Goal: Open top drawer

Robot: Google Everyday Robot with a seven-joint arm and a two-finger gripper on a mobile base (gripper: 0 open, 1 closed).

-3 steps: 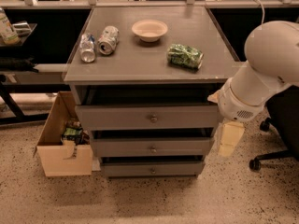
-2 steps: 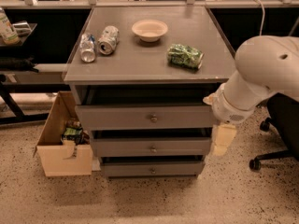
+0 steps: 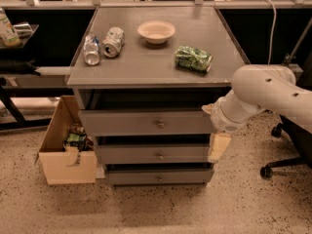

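The top drawer [image 3: 141, 123] is the widest of three grey drawers under the grey table top, with a small round metal knob [image 3: 160, 124] at its centre. A dark gap shows above its front. My gripper [image 3: 218, 147] hangs down from the white arm [image 3: 263, 94], at the right end of the drawer fronts. It is level with the middle drawer [image 3: 151, 154] and to the right of and below the top drawer's knob. It holds nothing that I can see.
On the table top [image 3: 146, 65] lie two cans [image 3: 102, 45], a pale bowl [image 3: 156, 31] and a green crumpled bag [image 3: 193, 59]. The bottom drawer [image 3: 156, 177] is below. An open cardboard box [image 3: 66, 150] stands on the floor at left. An office chair base [image 3: 282, 155] is at right.
My arm has swung left and closer to the drawers. The gripper has moved left, from beside the cabinet to the right end of the drawer fronts. The drawers have not moved.
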